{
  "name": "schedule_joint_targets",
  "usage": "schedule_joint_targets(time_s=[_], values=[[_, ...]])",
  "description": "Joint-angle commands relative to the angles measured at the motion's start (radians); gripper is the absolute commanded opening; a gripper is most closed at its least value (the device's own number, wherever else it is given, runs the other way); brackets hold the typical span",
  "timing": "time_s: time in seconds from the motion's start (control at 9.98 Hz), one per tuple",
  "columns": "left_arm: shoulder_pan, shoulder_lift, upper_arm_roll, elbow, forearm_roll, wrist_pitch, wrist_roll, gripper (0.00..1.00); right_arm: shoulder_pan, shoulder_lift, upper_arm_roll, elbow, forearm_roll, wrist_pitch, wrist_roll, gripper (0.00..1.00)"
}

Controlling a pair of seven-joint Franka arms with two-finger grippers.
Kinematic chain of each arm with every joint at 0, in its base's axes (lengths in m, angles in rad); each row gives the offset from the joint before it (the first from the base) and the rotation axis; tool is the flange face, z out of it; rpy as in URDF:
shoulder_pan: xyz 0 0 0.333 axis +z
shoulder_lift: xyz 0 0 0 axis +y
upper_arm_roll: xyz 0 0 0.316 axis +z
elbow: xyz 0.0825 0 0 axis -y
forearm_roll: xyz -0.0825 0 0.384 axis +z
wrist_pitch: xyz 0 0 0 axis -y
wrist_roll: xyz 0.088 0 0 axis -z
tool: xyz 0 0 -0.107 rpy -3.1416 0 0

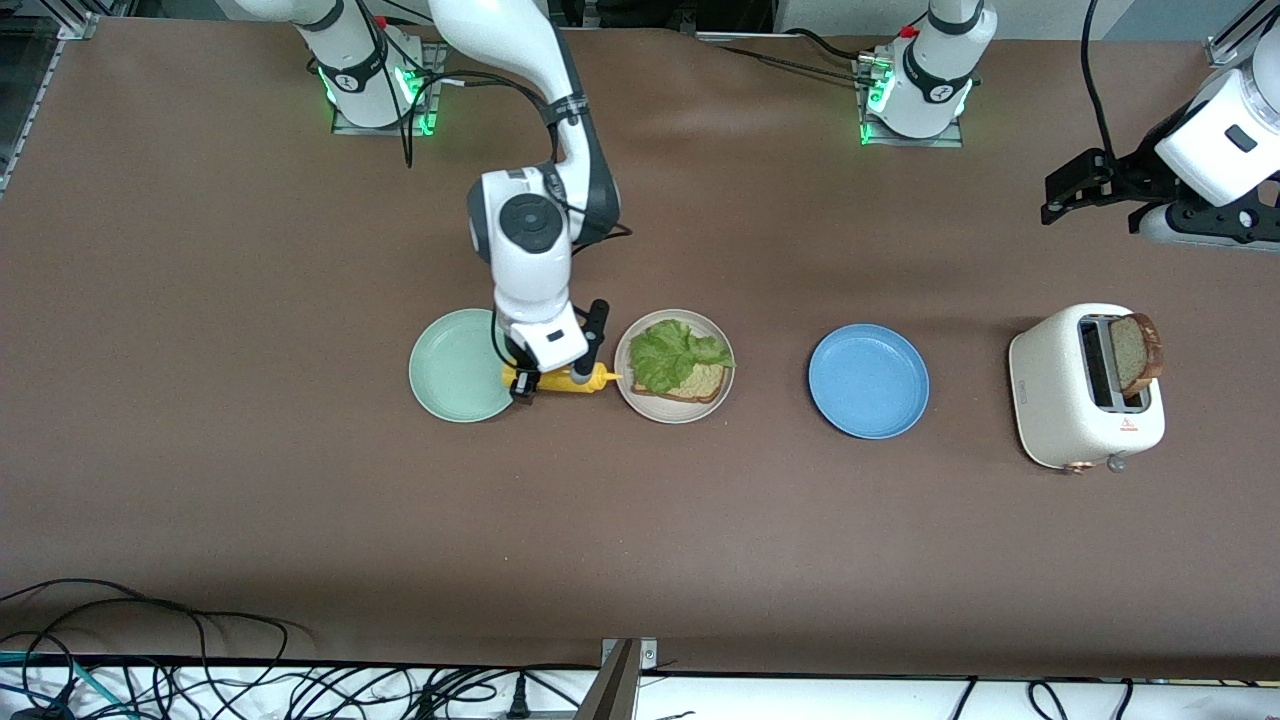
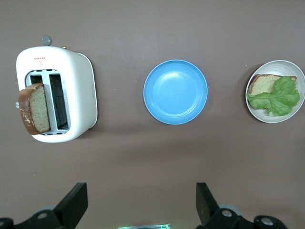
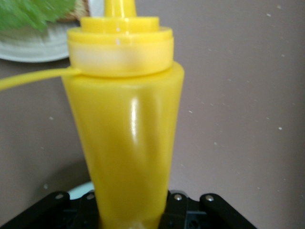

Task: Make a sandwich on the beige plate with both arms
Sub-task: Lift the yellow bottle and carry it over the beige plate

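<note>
On the beige plate (image 1: 673, 417) lies one slice of bread (image 1: 703, 384) with a ruffled green lettuce leaf (image 1: 675, 352) on top. My right gripper (image 1: 556, 378) is shut on a yellow squeeze bottle (image 1: 588, 381), held sideways low between the mint-green plate (image 1: 450, 365) and the beige plate, nozzle toward the lettuce. The right wrist view shows the bottle (image 3: 126, 143) filling the frame, with the plate's rim (image 3: 33, 50) past its cap. A second slice of bread (image 1: 1140, 355) stands in the white toaster (image 1: 1060, 400). My left gripper (image 1: 1070, 195) waits open, high over the left arm's end of the table (image 2: 140, 195).
A blue plate (image 1: 868, 380) with nothing on it sits between the beige plate and the toaster. In the left wrist view the toaster (image 2: 78, 95), blue plate (image 2: 175, 91) and beige plate (image 2: 267, 117) stand in a row. Cables hang along the table's near edge.
</note>
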Motion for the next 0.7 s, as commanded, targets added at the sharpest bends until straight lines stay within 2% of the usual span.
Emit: schedule_joint_targets(time_s=[0.0,0.3,0.6], values=[[0.005,-0.003,-0.003,0.01,0.005,-0.009,0.007,1.0,0.048,0.051,-0.011,0.023,-0.119,-0.024,0.132,0.0],[0.004,-0.003,-0.003,0.01,0.005,-0.009,0.007,1.0,0.102,0.059,-0.011,0.023,-0.277,-0.122,0.157,0.0],[0.005,-0.003,-0.003,0.01,0.005,-0.009,0.007,1.0,0.142,0.083,-0.012,0.023,-0.37,-0.178,0.215,0.0]])
